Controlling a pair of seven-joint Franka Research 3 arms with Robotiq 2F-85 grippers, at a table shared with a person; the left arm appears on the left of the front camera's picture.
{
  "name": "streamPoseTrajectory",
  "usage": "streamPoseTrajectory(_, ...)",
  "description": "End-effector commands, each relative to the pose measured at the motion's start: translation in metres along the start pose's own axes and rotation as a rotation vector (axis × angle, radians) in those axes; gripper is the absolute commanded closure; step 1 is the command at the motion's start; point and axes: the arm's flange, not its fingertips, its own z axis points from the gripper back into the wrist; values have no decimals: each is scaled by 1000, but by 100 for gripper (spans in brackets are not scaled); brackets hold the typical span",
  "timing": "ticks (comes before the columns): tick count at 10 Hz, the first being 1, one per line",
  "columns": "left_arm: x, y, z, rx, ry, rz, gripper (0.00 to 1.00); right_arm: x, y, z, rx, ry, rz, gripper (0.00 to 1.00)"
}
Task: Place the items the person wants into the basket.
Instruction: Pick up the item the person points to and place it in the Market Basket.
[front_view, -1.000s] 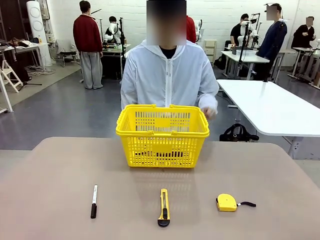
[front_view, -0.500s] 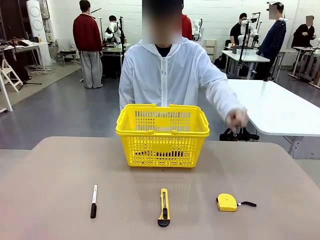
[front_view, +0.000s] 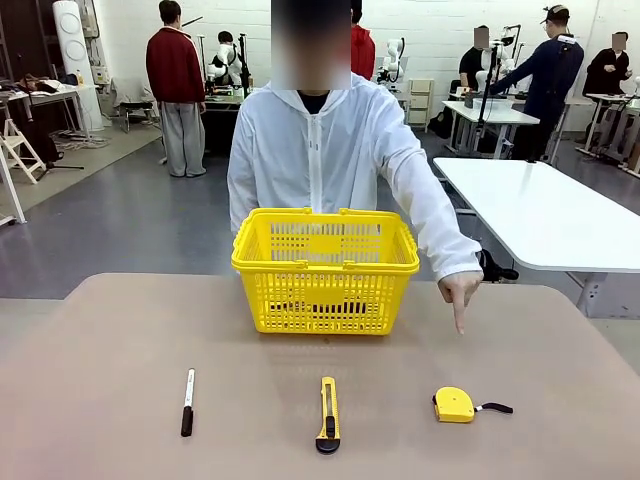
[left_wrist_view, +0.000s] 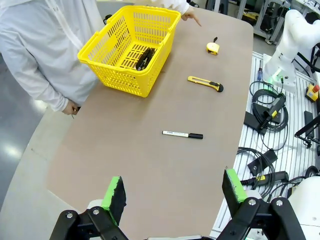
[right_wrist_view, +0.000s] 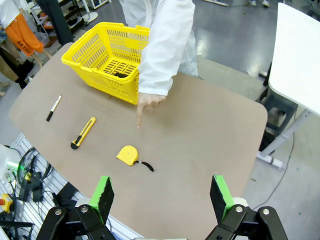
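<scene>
Three loose things lie on the bench (front_view: 120, 340) along the robot's side: marker (front_view: 187, 402), utility knife (front_view: 327, 414), tape measure (front_view: 454, 405). The person's hand (front_view: 459, 291) points its forefinger down at the bench, just beyond the tape measure. Reading: that is the item wanted.

Basket (front_view: 325, 265) stands at the far middle, well apart from the tape measure. A dark slim thing (left_wrist_view: 145, 57) lies on its floor; too small to tell more.

Step in hand, as judged: fetch the tape measure with the right arm, which is on its side.
- Come down from straight above, jaws across the rounded yellow body.
- Keep clear of the black strap trailing off to the right, and of the knife to the left.
- Mind the pointing hand between tape measure and basket.
- Lift above the rim before crossing; release low inside.

Left pincer (left_wrist_view: 173, 186): spread wide, nothing held, nothing touched, high over the bench. Right pincer (right_wrist_view: 162, 194): likewise spread wide and bare.
</scene>
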Motion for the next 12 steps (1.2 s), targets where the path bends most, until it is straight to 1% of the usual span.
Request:
streamPoseTrajectory(1, -1, -1, 2, -7, -19, -20, 0, 2, -1, 0, 12, 1, 4, 0)
streamPoseTrajectory(3, -1, -1, 2, -7, -19, -20, 0, 0, 0, 0, 0, 0, 0, 0)
streamPoseTrajectory(4, -1, -1, 2, -7, -19, -20, 0, 27, 16, -42, 13, 183, 5, 0)
streamPoseTrajectory(5, -1, -1, 2, -7, -19, -20, 0, 52, 29, -81, 19, 306, -16, 0)
streamPoseTrajectory(6, -1, -1, 2, -7, -19, -20, 0, 73, 41, -120, -7, 390, -77, 0)
streamPoseTrajectory(7, -1, -1, 2, -7, -19, -20, 0, 87, 48, -162, -56, 452, -178, 0)
streamPoseTrajectory(8, -1, -1, 2, -7, -19, -20, 0, 89, 56, -200, -123, 460, -279, 0)
streamPoseTrajectory(9, -1, -1, 2, -7, -19, -20, 0, 82, 62, -246, -195, 488, -359, 0)
streamPoseTrajectory(10, -1, -1, 2, -7, -19, -20, 0, 79, 63, -276, -228, 487, -397, 0)
streamPoseTrajectory(11, -1, -1, 2, -7, -19, -20, 0, 72, 64, -295, -261, 454, -410, 0)
streamPoseTrajectory(12, -1, -1, 2, -7, -19, -20, 0, 60, 66, -310, -288, 446, -414, 0)
